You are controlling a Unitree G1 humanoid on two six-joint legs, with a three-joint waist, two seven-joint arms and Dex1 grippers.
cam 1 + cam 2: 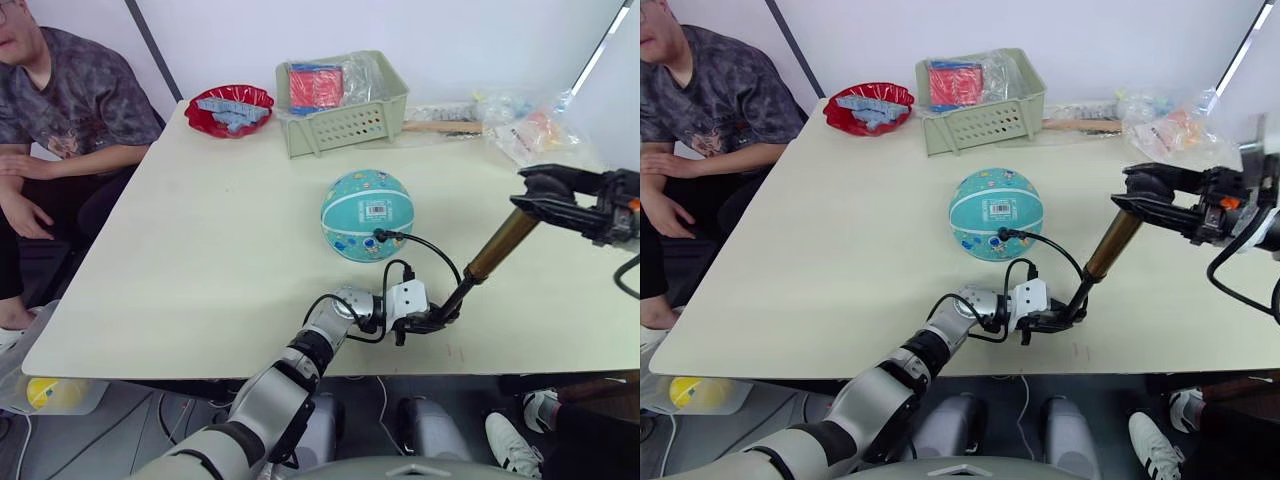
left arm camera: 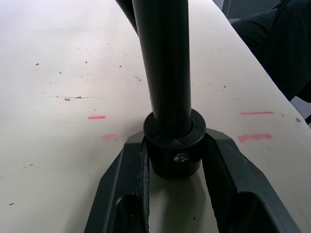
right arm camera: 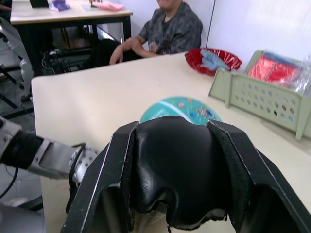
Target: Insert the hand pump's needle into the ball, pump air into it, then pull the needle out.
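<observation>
The teal ball (image 1: 355, 205) rests mid-table with its barcode label facing me. The hand pump (image 1: 500, 245) leans over the table to the ball's right, gold barrel rising to the right. My left gripper (image 1: 432, 322) is shut on the pump's black bottom cap (image 2: 172, 145), close to the tabletop. My right gripper (image 1: 540, 200) is shut on the black handle (image 3: 175, 170) at the upper end. The thin black hose (image 1: 432, 250) arcs from the pump's lower end to a black fitting (image 1: 381, 236) pressed against the ball's front. The needle itself is hidden.
A green basket (image 1: 340, 125) with red packets and a red bowl (image 1: 228, 108) stand at the back. Plastic bags (image 1: 530, 130) lie at the back right. A person (image 1: 60, 110) sits at the table's left side. The table's front edge runs just below my left gripper.
</observation>
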